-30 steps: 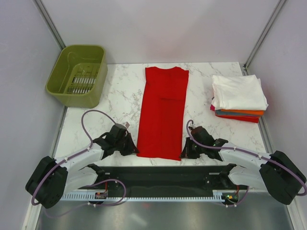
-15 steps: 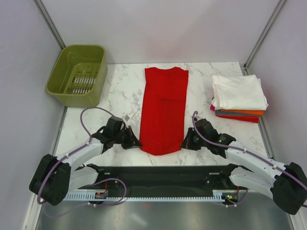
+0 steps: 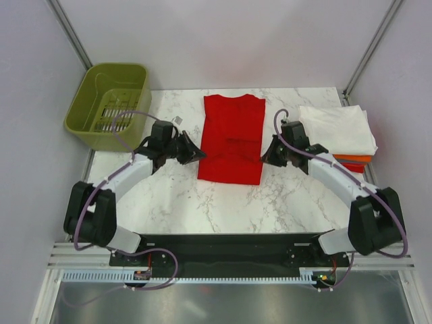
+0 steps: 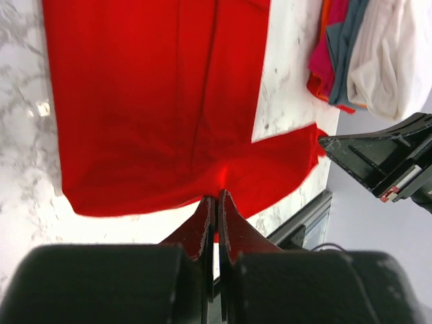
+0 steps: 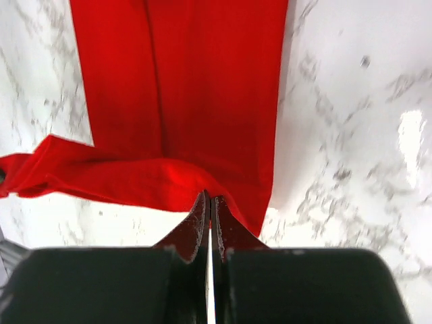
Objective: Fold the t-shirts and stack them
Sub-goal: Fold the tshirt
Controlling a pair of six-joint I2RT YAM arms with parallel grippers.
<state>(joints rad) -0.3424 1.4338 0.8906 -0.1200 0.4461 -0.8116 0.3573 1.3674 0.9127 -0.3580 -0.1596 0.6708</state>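
The bright red t-shirt (image 3: 233, 125) lies lengthwise on the marble table, its near half lifted and doubled back over the rest. My left gripper (image 3: 200, 154) is shut on the shirt's left hem corner, seen in the left wrist view (image 4: 217, 196) with red cloth (image 4: 155, 101) pinched at the tips. My right gripper (image 3: 265, 156) is shut on the right hem corner, seen in the right wrist view (image 5: 209, 197) with the red cloth (image 5: 182, 101) beyond it. Both hold the edge about halfway up the shirt. A stack of folded t-shirts (image 3: 336, 129), white on top of orange, grey and red, sits at the right.
An olive-green plastic basket (image 3: 108, 104) stands at the back left corner. The folded stack (image 4: 364, 54) lies close to the right arm. Bare marble table (image 3: 229, 206) shows between the shirt and the arm bases. Grey walls close in both sides.
Both grippers have carried the shirt's near hem away from the table's front edge toward the collar, so the visible shirt is much shorter. Both arms are stretched further out.
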